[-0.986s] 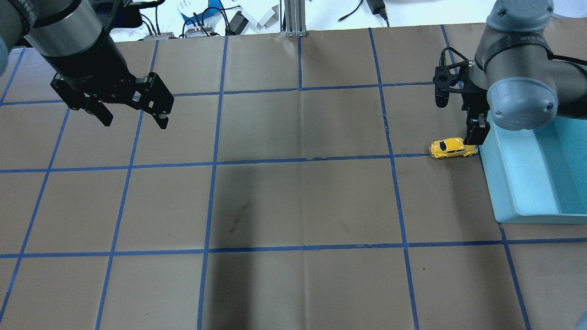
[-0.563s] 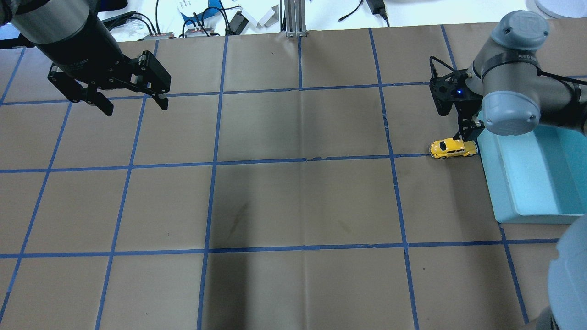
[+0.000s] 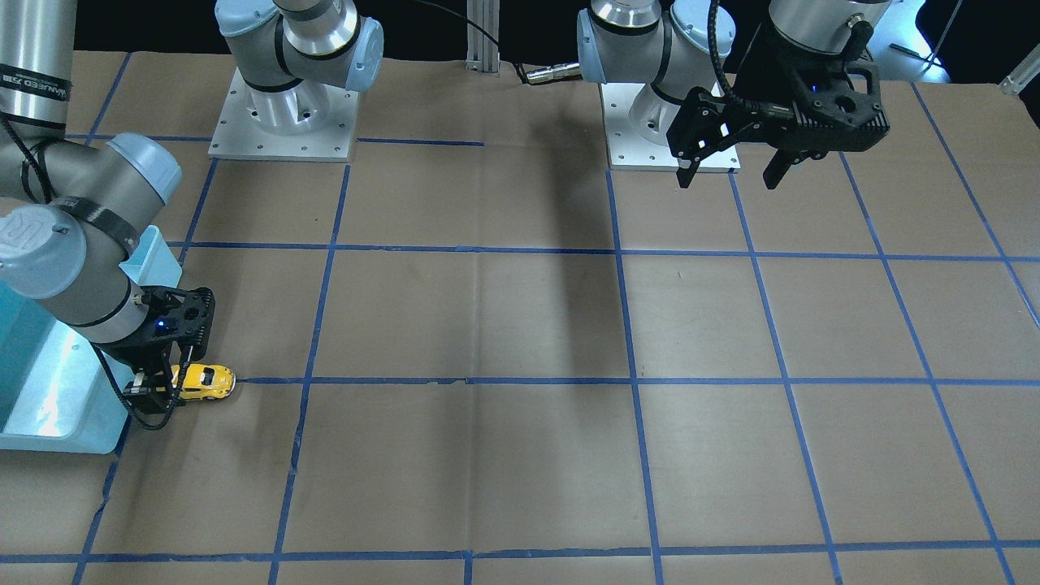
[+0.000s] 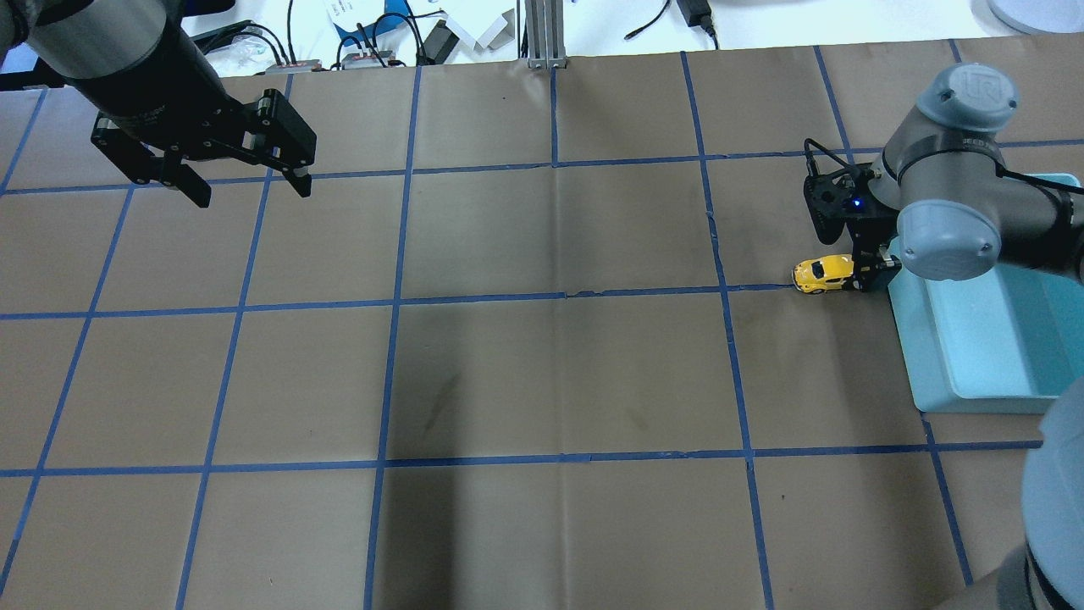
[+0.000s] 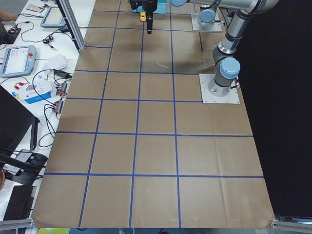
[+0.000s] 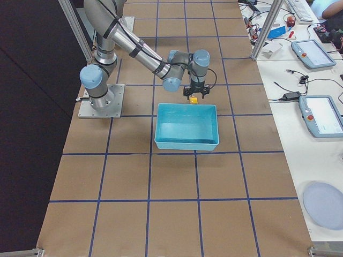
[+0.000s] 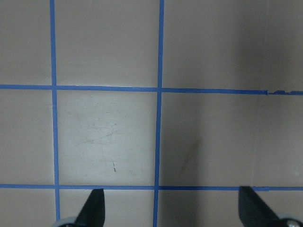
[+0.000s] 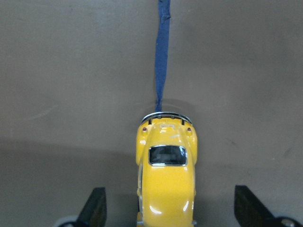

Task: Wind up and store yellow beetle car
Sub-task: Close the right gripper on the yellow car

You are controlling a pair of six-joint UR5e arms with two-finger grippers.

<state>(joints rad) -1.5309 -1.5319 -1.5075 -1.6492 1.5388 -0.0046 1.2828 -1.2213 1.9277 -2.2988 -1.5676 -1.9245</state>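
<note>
- The little yellow car [image 4: 823, 273] stands on its wheels on the bench [image 4: 550, 381], out at about 3 o'clock seen from above. It sits on a blue tape line [image 4: 644, 293], just beside the 9 o'clock wall of the teal tub [image 4: 910, 356].
- The right pincer [image 4: 872, 275] is down at the car's tub end with its fingers spread. Its wrist camera shows a finger [image 8: 96, 205] on each side of the body with a gap to the paint, so nothing is pinched yet.
- The left pincer [image 4: 251, 191] hangs spread and empty up at 10 o'clock, well apart from the car.
- I'd guess the car is light and hard, and its glossy rounded shell could squirt out of a squeeze. The flatter flanks between the wheels look like the safest hold. It likely rolls easily, so a nudge along its length may send it off.
- From above, the pincer's own body hides part of the right fingers, and only the wrist view shows the gap on either side. Only the right-end camera shows the whole tub and its rim.
</note>
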